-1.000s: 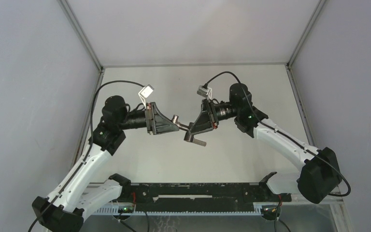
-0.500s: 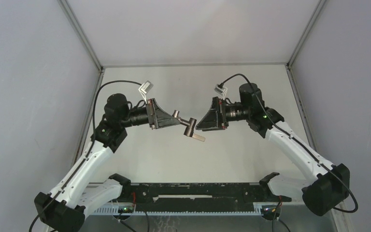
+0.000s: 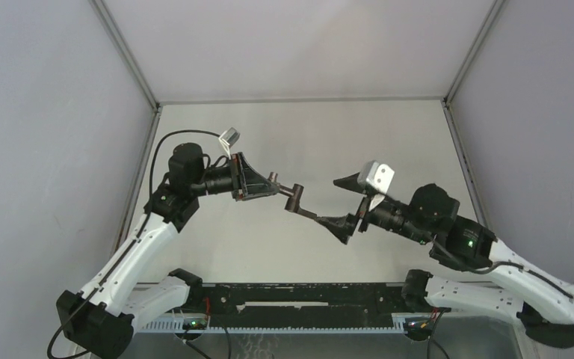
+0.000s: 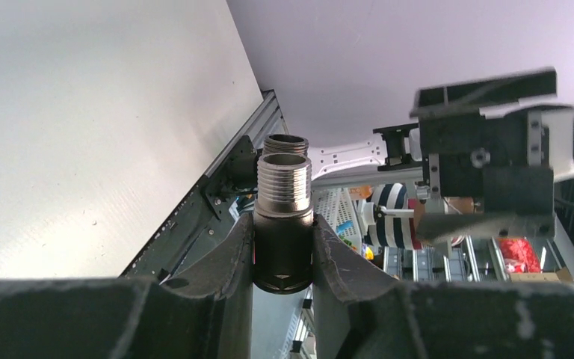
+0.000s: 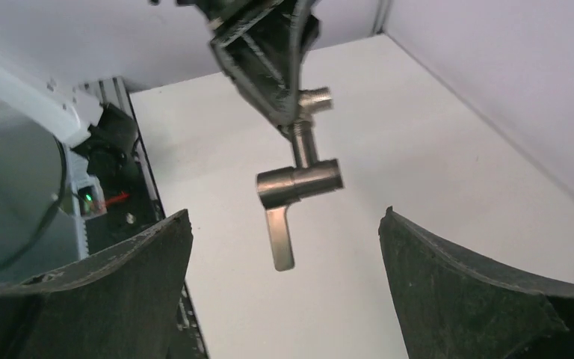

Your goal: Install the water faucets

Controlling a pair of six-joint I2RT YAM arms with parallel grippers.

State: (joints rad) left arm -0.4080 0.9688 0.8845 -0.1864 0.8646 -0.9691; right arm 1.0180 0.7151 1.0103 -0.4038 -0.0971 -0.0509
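The left arm point(image 3: 138, 250) reaches in from its side and the left jaws are clamped on the faucet point(image 3: 290, 197), holding it in the air above the pale table point(image 3: 389, 142), between the two arms. In the left wrist view the two dark fingers point(image 4: 224, 262) press on either side of a dark collar, and above it a silvery threaded end point(image 4: 284, 182) stands up out of the grip, with a second ring just behind it.

From the right wrist view the faucet point(image 5: 299, 182) shows as a T shape: a thin stem comes out of the left jaws, ends in a short cross barrel, and a flat lever point(image 5: 282, 241) hangs down from that barrel. A small threaded stub point(image 5: 315, 99) sticks out sideways close to the grip.

The right arm point(image 3: 493, 258) lies low on its side of the table, and the right jaws stand wide apart and hold nothing. They point toward the faucet, whose lever tip is near the lower finger in the top view, though the wrist view shows it apart from both fingers point(image 5: 119, 284). A white wrist camera point(image 3: 378, 177) sits on top of this arm. A black rail point(image 3: 306, 295) runs along the near edge of the table
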